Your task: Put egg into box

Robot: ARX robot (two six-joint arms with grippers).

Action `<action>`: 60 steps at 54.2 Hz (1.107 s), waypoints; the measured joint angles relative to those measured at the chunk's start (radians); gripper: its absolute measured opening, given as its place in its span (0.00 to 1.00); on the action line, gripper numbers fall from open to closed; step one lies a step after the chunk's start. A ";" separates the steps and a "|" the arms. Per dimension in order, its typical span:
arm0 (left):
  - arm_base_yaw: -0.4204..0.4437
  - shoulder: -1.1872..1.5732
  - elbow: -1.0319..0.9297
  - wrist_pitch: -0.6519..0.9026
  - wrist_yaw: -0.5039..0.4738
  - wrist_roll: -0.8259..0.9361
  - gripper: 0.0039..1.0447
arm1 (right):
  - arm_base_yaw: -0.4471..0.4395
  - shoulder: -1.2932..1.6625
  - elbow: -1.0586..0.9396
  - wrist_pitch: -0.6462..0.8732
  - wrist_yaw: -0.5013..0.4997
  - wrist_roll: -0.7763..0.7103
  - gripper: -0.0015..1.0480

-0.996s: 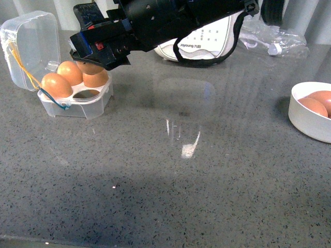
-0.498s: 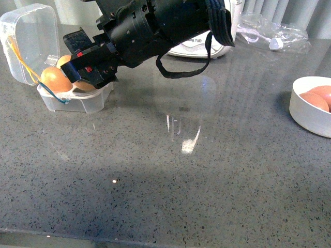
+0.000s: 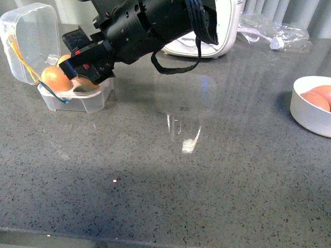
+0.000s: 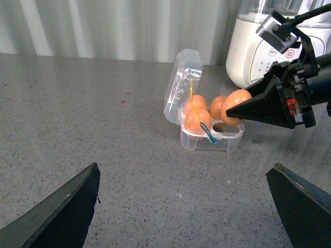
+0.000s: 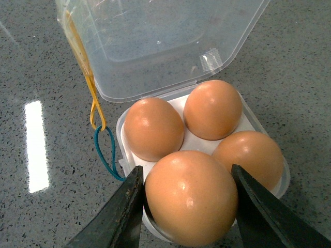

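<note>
right fingers point(image 5: 116, 217): pinching egg point(image 5: 190, 199)
left fingers point(image 4: 57, 212): spread, idle
step: lower straight over box point(image 3: 77, 105) empty slot, release gently

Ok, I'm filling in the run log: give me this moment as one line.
step: placing | right gripper: shut on egg, above box | lid: open | three eggs already in | left gripper: open, empty

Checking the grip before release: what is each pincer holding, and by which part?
Right pincer holds the egg by its opposite sides; left pincer holds nothing.
</note>
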 joint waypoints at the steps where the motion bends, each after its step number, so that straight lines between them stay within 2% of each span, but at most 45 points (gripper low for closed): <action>1: 0.000 0.000 0.000 0.000 0.000 0.000 0.94 | 0.002 0.002 0.000 0.000 0.000 0.000 0.41; 16: 0.000 0.000 0.000 0.000 0.000 0.000 0.94 | 0.013 0.009 0.001 -0.005 0.001 0.000 0.41; 26: 0.000 0.000 0.000 0.000 0.000 0.000 0.94 | 0.013 0.009 0.001 0.000 0.015 -0.001 0.71; 36: 0.000 0.000 0.000 0.000 0.000 0.000 0.94 | 0.013 0.002 -0.021 0.028 0.016 0.003 0.94; 50: 0.000 0.000 0.000 0.000 0.000 0.000 0.94 | 0.000 -0.124 -0.172 0.193 0.029 0.063 0.93; 56: 0.000 0.000 0.000 0.000 0.000 0.000 0.94 | -0.060 -0.292 -0.364 0.396 0.039 0.149 0.93; 60: 0.000 0.000 0.000 0.000 0.000 0.000 0.94 | -0.114 -0.371 -0.475 0.483 0.086 0.194 0.93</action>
